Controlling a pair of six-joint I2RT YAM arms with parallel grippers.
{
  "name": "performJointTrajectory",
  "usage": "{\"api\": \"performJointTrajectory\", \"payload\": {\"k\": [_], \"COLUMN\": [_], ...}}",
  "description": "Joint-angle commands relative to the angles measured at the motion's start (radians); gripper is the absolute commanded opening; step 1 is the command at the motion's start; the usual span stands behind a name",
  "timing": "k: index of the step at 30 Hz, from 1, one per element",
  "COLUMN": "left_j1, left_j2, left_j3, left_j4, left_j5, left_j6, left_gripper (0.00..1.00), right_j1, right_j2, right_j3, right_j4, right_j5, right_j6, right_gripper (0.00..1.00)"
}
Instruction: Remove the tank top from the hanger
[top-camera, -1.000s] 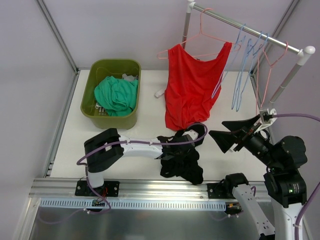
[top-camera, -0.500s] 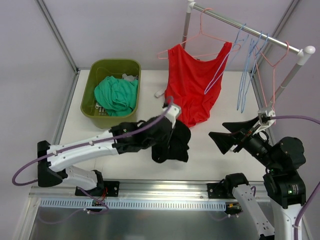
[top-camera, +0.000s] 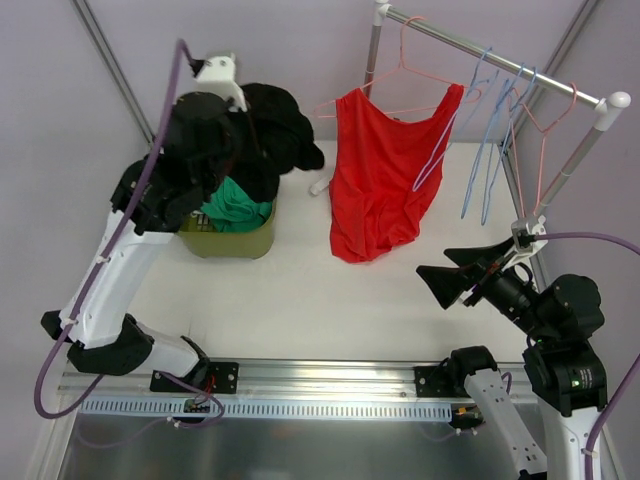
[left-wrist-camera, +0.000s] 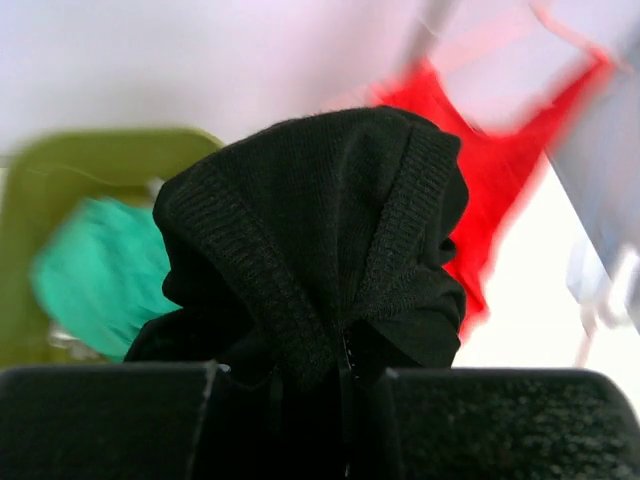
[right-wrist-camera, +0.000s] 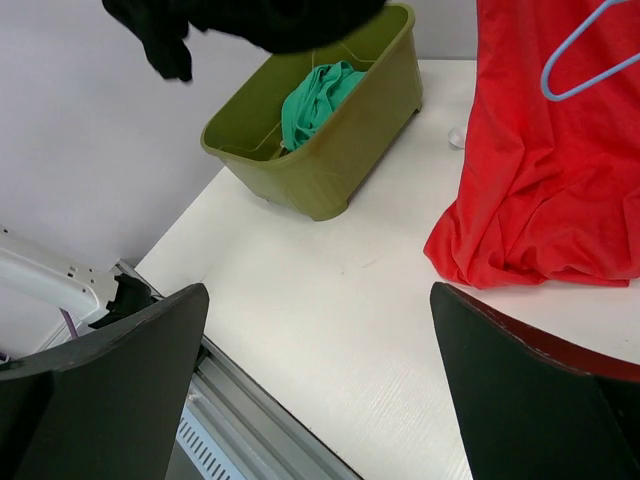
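While our right gripper (top-camera: 432, 258) stays wide open, we have swung our left gripper (left-wrist-camera: 345, 375), clamped on the black garment (top-camera: 282, 125), up over the green basket (top-camera: 236, 243).

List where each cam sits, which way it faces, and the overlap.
Top external: above, behind the bases, facing down at the table; left gripper, right gripper visible.
Left wrist: looks past its fingers at the black garment they hold.
Right wrist: looks between its open fingers at the green bin, red tank top.
Shared: all see garment, bin, tank top.
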Motion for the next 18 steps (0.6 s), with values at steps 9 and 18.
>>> {"api": "performJointTrajectory", "payload": {"k": [9,18], "left_j1": [0.546,0.637], "left_j2": [0.141,0.344], "left_j3": [0.027,-0.070], "left_j4": [-0.039,-0.043], "left_j5": [0.342,0.389], "left_j6": [-0.055,-0.156], "left_gripper": [0.00,0.41], "right_j1": [-0.003,-0.004], "right_j2": [0.034,0.018], "right_j3": [0.006,-0.016], "right_j4": [0.024,0.022], "right_j5": [-0.018,-0.025], "right_j6": [-0.020,-0.036], "right_gripper": [0.99,0.99]}}
